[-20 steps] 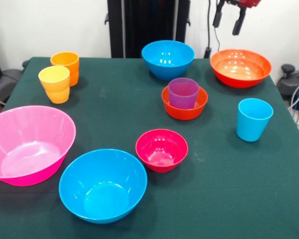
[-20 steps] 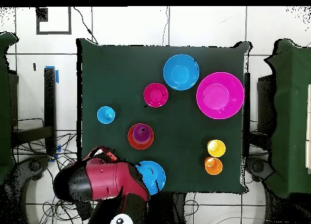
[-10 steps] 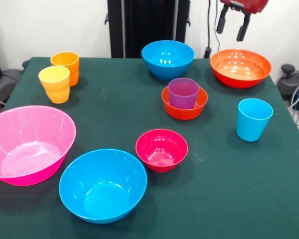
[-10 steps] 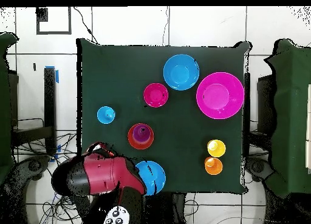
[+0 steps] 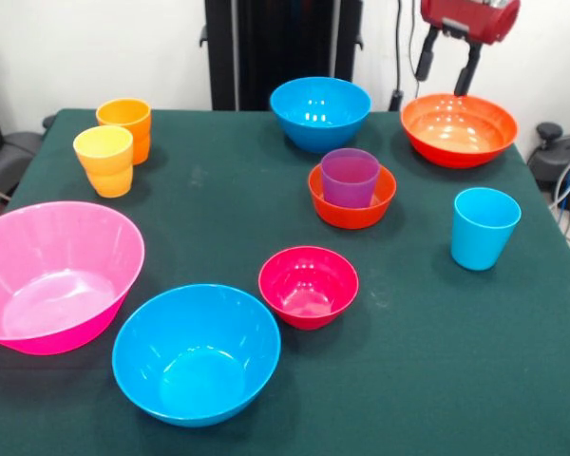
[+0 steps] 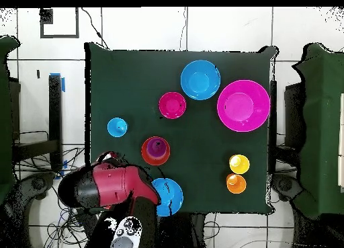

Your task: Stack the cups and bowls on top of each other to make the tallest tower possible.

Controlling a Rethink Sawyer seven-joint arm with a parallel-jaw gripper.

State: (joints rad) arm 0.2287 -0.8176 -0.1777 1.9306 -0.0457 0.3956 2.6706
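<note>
No writing to call out anywhere here: not a letter, number, brand or sign that can be read in either view. The cups and bowls are plain glossy plastic, no print on them. In the overhead view a pale patch with dark dots shows on the robot arm (image 6: 125,233) near the bottom edge; it may be buttons or markings, but nothing on it is legible.
</note>
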